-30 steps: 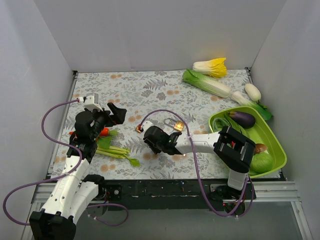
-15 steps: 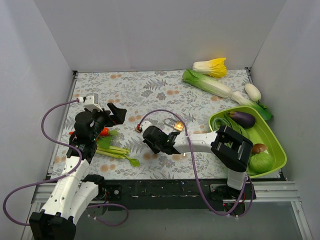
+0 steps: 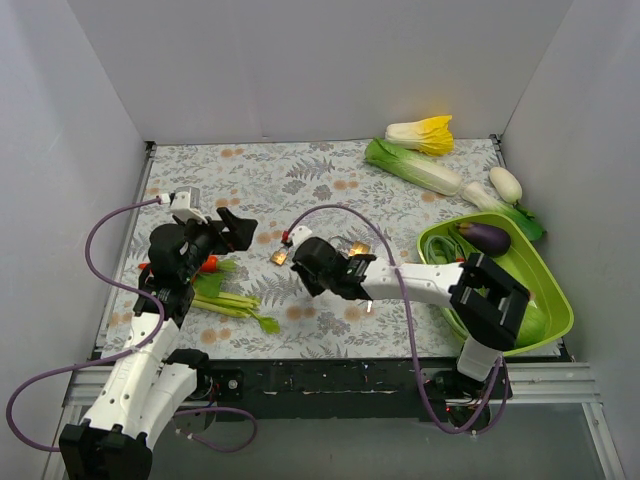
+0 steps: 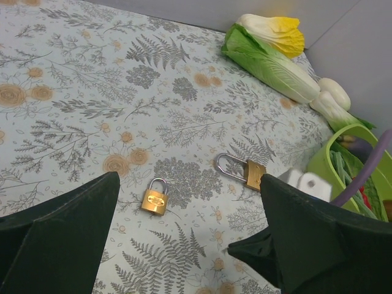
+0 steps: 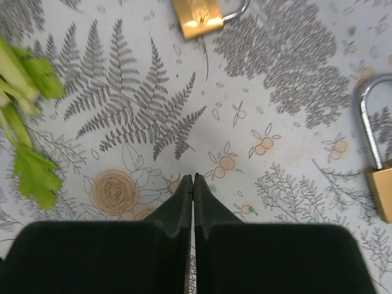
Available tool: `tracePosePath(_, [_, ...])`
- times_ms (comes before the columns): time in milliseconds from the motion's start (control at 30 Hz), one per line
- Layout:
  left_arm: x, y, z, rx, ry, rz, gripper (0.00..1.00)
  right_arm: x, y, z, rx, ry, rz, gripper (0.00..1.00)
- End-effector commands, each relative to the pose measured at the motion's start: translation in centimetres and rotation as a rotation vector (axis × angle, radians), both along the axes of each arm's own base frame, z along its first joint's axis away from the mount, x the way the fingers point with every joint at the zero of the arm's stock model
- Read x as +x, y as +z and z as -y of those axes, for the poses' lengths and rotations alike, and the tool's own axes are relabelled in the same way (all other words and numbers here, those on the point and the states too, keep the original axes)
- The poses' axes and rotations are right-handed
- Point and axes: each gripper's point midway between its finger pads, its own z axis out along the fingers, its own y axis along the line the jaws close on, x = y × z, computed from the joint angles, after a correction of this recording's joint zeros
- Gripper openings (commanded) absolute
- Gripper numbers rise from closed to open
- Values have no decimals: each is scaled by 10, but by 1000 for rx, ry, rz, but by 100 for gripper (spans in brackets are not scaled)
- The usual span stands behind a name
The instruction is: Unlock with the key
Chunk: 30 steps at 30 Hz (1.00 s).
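Our right gripper (image 5: pixel 193 179) has its two black wedge-shaped fingers pressed flat together, pointing down at the table (image 5: pixel 288 73), which is covered by a matte pale cloth printed with grey ferns and tan flowers. We see nothing pinched between the tips. The key's silver end shows just below our right arm, and the arm hides the rest of it.

Just ahead of the tips, near the middle of the table, lies the smaller brass padlock (image 5: pixel 199 11), with a square polished body and a thin steel loop. To the right lies the brass padlock with a silver shackle (image 5: pixel 381 195), its shackle long, rounded and glinting. To the left lie ribbed pale-green celery stalks (image 5: pixel 33 174) with frilled leaves.

Our left gripper (image 3: pixel 240 230) hangs over the left side of the table with its fingers spread wide, holding nothing.

Along the right edge, toward the near corner, sits a glossy lime-green oval bowl (image 3: pixel 555 290). It holds a smooth purple eggplant (image 3: pixel 485 238), long green pods (image 4: pixel 340 168) and a round green vegetable (image 3: pixel 535 325) partly behind the arm.

At the far right corner lie a long green-leaved cabbage (image 3: pixel 412 167), a yellow-tipped cabbage (image 3: pixel 422 133) and a smooth white radish (image 3: pixel 505 183).
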Motion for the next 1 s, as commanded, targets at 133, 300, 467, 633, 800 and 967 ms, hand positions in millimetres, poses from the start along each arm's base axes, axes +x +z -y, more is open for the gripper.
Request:
tracePosePath(133, [-29,19,57,-95,-393,75,98,35,123,10,434,-57,46,1])
tracePosePath(300, [-49,31,88,-221,-606,98,97,36,184,22,633,-46,104,1])
tracePosePath(467, [-66,41,110,-338,-671,117,98,28,228,29,759,-1,133,1])
tracePosePath(633, [-72,43,122,-391,-698,129,98,13,257,32,859,46,102,1])
tracePosePath(800, [-68,40,138,-361,-705,129,98,7,271,35,913,51,81,1])
tracePosePath(967, [-67,39,154,-348,-740,123,98,4,274,36,947,37,44,1])
